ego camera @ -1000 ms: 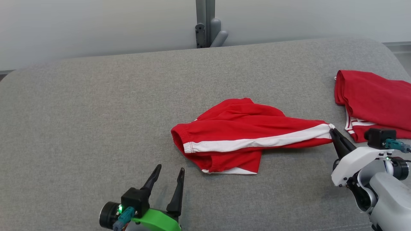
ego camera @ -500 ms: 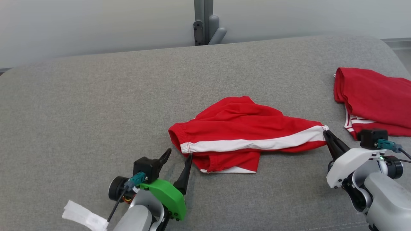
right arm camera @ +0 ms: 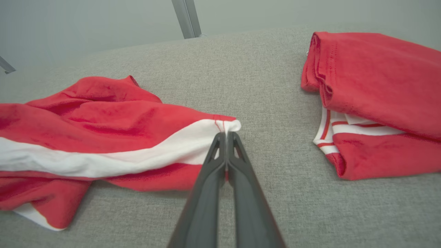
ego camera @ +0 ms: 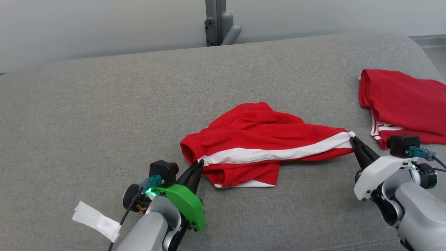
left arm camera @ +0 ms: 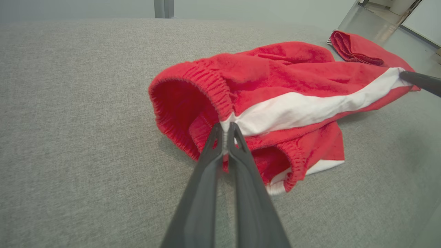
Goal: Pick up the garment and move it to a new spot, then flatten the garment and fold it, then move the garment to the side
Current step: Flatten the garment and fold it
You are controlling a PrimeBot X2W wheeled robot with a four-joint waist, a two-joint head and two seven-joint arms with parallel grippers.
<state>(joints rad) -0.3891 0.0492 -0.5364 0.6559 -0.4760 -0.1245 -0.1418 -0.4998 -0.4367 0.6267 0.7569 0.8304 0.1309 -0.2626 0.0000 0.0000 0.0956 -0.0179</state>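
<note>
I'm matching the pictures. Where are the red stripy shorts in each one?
Head view: shorts in the middle, between left claw and right claw.
Left wrist view: centre-right, waistband in left claw.
Right wrist view: left side, hem in right claw.
Shared landmark: folded red garment.

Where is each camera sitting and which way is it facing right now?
Head view: on the head, looking forward and down at the grey cushion; left gripper and right gripper pinch the red shorts at both ends.
Left wrist view: along its own fingers, at the waistband.
Right wrist view: along its own fingers, at the leg hem; folded red garment to its right.
Shared: both wrist views show the shorts' white stripe.
</note>
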